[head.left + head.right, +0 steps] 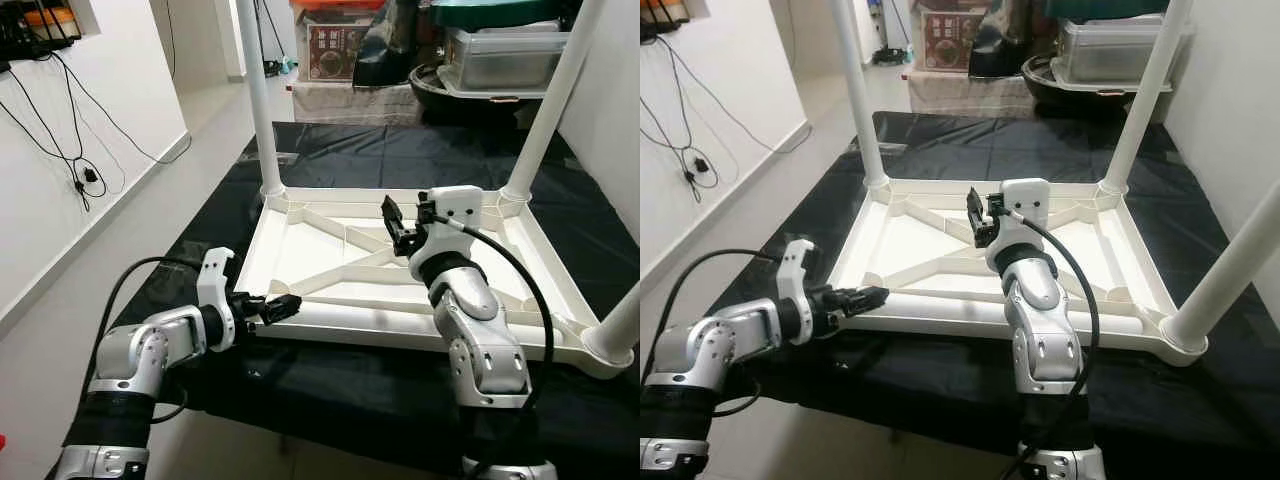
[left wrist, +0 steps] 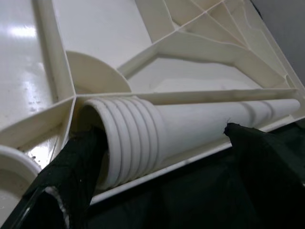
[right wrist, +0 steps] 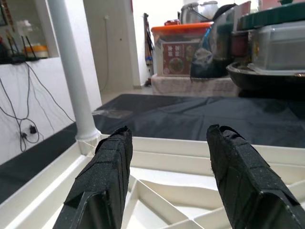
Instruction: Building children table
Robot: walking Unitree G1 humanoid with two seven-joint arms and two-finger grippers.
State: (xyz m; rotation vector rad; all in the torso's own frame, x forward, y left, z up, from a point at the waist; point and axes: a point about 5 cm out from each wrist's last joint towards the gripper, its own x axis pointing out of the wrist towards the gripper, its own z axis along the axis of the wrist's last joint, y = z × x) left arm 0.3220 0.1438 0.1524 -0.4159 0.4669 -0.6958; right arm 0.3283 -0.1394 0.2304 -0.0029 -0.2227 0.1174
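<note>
Left gripper (image 1: 272, 309) sits low at the near left corner of the upturned tabletop (image 1: 300, 235), which lies underside-up on a black sheet (image 1: 340, 150) over a table. The left wrist view shows its two black fingers (image 2: 78, 162) spread, one at the ribbed, threaded end of the loose leg (image 2: 200, 126), the other off along the shaft; whether either pad presses the plastic cannot be told.

The loose leg lies flat inside the tabletop's near rim, long axis running across the robot's front, parallel to that rim. Its threaded end points toward the robot's left, straight at the left gripper; the far end runs off to the right, behind the right arm. So the leg lies directly ahead of the left fingers, end-on, and the left arm is plainly the nearer one.

The empty near-left socket is partly visible in the left wrist view, just beside the threaded end.

Three legs already stand upright: rear left leg (image 1: 258, 100), rear right leg (image 1: 548, 110), near right leg (image 1: 622, 325). One corner remains, judging by the layout.

Right gripper (image 1: 400, 228) hovers above the middle ribs of the tabletop, fingers (image 3: 102, 183) spread and holding nothing, aimed toward the back of the room.

Likely next need: close on the threaded end, lift it, swing the leg upright over the near-left socket.
</note>
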